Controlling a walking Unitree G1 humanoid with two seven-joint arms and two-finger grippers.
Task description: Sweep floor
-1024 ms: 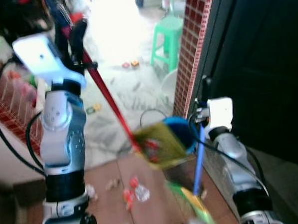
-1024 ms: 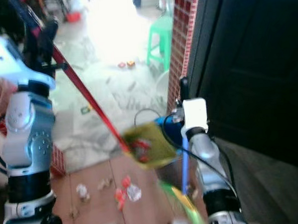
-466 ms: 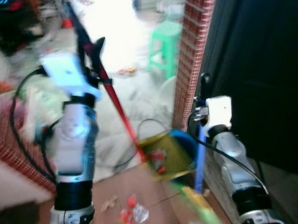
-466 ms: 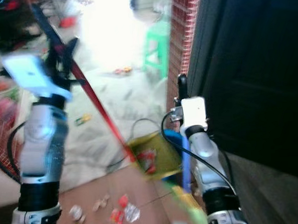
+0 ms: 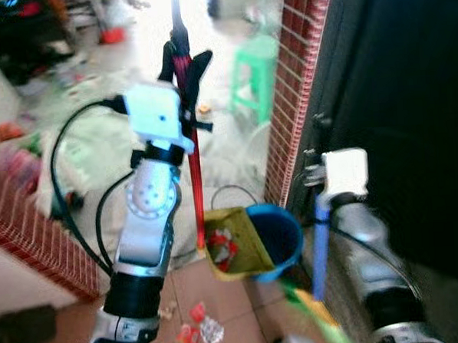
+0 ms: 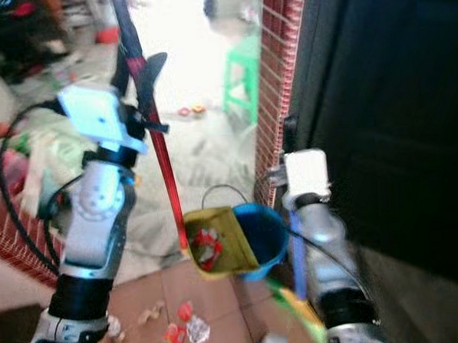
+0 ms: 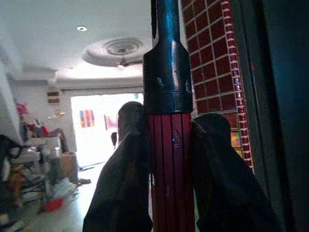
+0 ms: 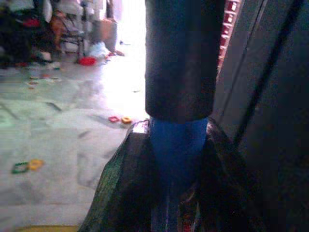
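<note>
My left gripper (image 5: 183, 65) is raised at chest height, shut on the red handle (image 5: 196, 173) of a yellow dustpan (image 5: 241, 248). The handle stands nearly upright. The dustpan hangs tilted against the rim of a blue bucket (image 5: 284, 234), with red litter inside it. In the left wrist view both fingers (image 7: 123, 183) clamp the red handle (image 7: 171, 164). My right gripper (image 5: 317, 132) is shut on the blue handle (image 5: 319, 243) of a broom, whose green head (image 5: 317, 317) rests on the floor. The right wrist view shows the blue handle (image 8: 176, 154) between the fingers.
Red and white litter (image 5: 200, 333) lies on the brown tiles by my feet. A brick pillar (image 5: 293, 83) and a dark door (image 5: 409, 93) stand close on the right. A green stool (image 5: 255, 59) and scattered toys are beyond; a low brick wall (image 5: 33, 235) is at left.
My left arm has swung the red handle from a slant to nearly upright, moving the dustpan left so it covers less of the bucket. The right arm has kept its hold on the broom. The camera has shifted.
</note>
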